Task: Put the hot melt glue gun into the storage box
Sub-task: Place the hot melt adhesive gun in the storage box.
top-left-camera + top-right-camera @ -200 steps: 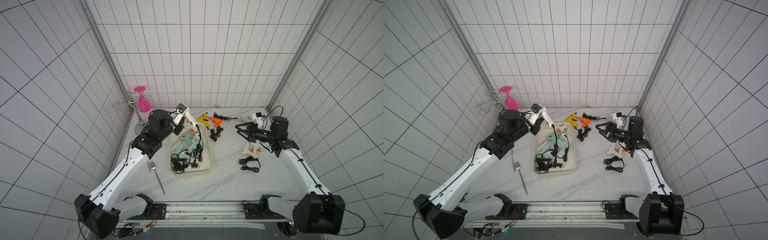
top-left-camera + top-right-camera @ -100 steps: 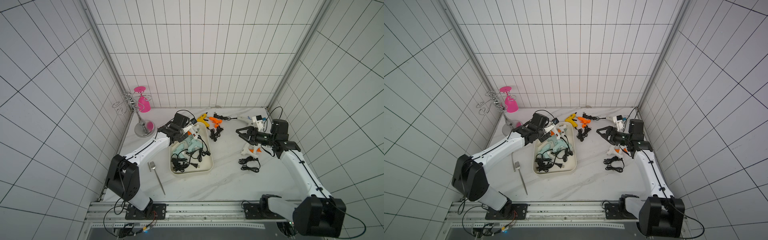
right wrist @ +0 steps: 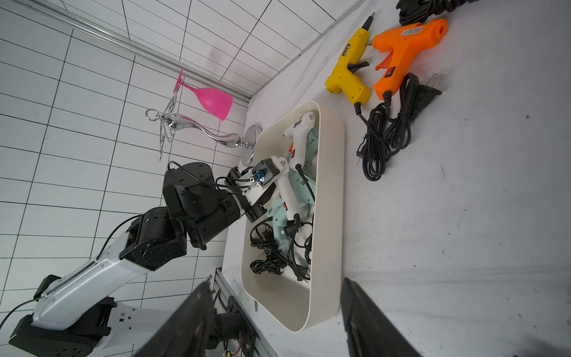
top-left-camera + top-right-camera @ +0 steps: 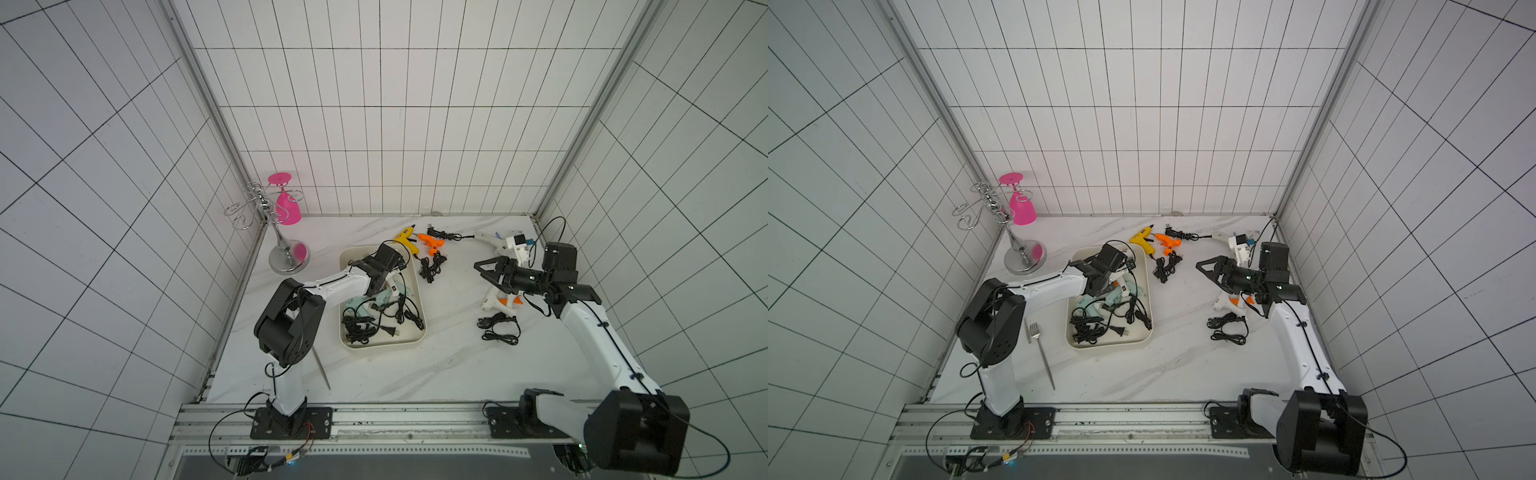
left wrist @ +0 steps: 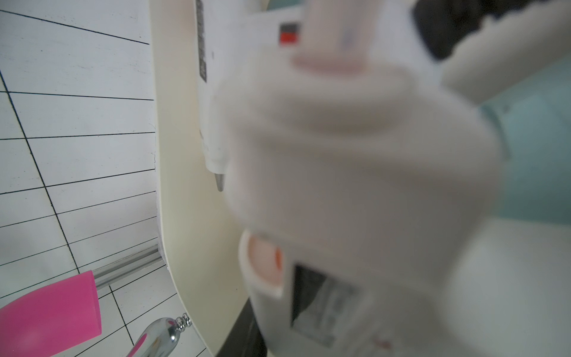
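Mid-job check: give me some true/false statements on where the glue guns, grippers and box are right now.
1. The yellow glue gun lies on the table, outside the storage box. True.
2. The right gripper is shut on a glue gun. False: its jaws stand open and empty.
3. The left gripper holds a white glue gun in the storage box. True.
4. The storage box holds no cords. False: black cords lie in it.
5. The pink glass stands on the table. False: it hangs upside down from the chrome rack.
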Robot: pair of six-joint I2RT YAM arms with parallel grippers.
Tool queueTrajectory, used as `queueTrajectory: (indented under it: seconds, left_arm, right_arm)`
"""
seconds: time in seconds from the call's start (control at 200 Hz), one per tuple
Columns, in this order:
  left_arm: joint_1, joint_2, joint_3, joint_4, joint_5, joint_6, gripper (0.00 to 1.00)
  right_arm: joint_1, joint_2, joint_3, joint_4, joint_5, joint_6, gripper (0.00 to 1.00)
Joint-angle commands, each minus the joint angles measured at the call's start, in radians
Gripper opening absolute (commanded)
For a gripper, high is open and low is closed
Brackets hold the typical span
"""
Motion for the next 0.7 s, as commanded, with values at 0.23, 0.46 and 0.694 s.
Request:
queueTrajectory:
  seconds: [0.23,0.46,0.694]
  left_arm:
    - [-0.095,0.058,0.014,0.067,-0.121,-0.001,0.51]
    - [-0.127,0.023,-0.006,0.074,-0.134,0.012,0.60]
    - [-0.135,-0.078,0.001,0.029,-0.169,-0.055,0.68]
  right_arm:
    - [-0.007,0.032,-0.040,-0.034,0.019,-0.032,0.68]
    - [-0.008,0.059,-0.024,-0.076,0.048,-0.057,0.68]
    - [-0.008,0.051,0.011,-0.207,0.165,-0.144,0.68]
